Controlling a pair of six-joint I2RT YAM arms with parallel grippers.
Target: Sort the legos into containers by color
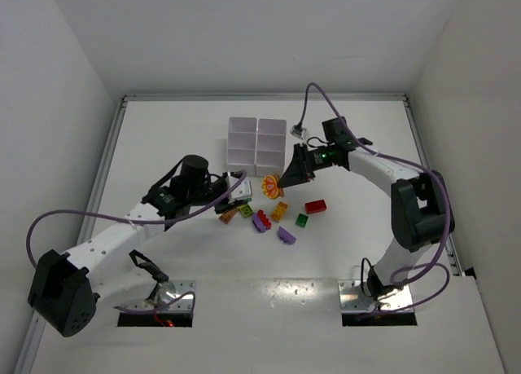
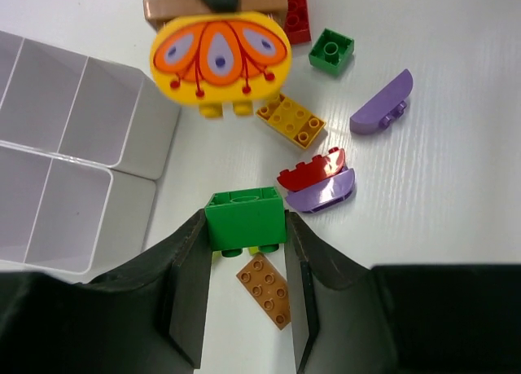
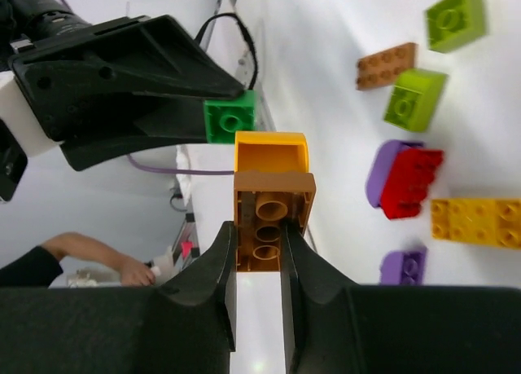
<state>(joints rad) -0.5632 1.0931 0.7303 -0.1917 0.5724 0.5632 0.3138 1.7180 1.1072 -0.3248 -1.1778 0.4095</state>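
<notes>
My left gripper (image 2: 244, 231) is shut on a green lego (image 2: 244, 215), held above the table just in front of the white containers (image 2: 81, 146). An orange flat lego (image 2: 264, 290) lies under it. My right gripper (image 3: 259, 235) is shut on an orange-brown lego (image 3: 273, 203) that carries a yellow butterfly-printed piece (image 2: 220, 58); it hangs close in front of the left gripper (image 1: 238, 196). On the table lie a yellow lego (image 2: 291, 121), a small green one (image 2: 331, 50), a red one (image 1: 315, 206), a purple curved one (image 2: 383, 103) and a red-on-purple pair (image 2: 317, 181).
The containers' tray (image 1: 256, 142) sits at mid-table behind both grippers. Two lime legos (image 3: 415, 99) (image 3: 456, 17) show in the right wrist view. A raised rim (image 1: 114, 146) runs along the table's left edge. The two grippers are a few centimetres apart.
</notes>
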